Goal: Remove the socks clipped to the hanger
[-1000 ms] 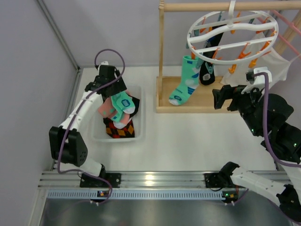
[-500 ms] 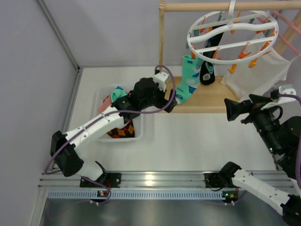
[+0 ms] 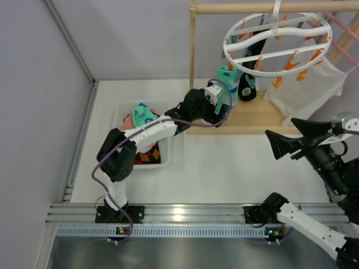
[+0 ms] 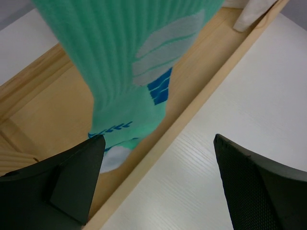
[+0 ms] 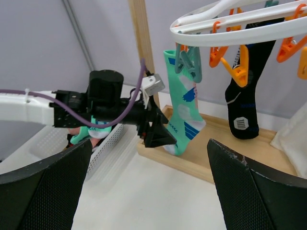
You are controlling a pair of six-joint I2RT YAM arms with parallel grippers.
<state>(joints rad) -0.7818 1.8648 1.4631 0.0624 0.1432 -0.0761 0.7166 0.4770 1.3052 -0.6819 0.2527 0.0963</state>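
The round white hanger hangs from the wooden rail with orange and teal pegs. A mint-teal sock is clipped at its left side, toe down over the stand's base, and a black sock hangs beside it. My left gripper is open at the mint sock's foot. In the left wrist view the mint sock hangs just ahead of the left gripper, nothing between its fingers. My right gripper is open and empty, off to the right. From there the right gripper faces both socks.
A white bin at the left holds pink and teal socks and a diamond-patterned black sock. The wooden stand's base and post stand at the back. A white cloth hangs on a pink hanger.
My left arm swung right from the bin to the mint sock, its jaws opening wider, and the socks stayed in the bin. My right arm drew back to the right and lower.
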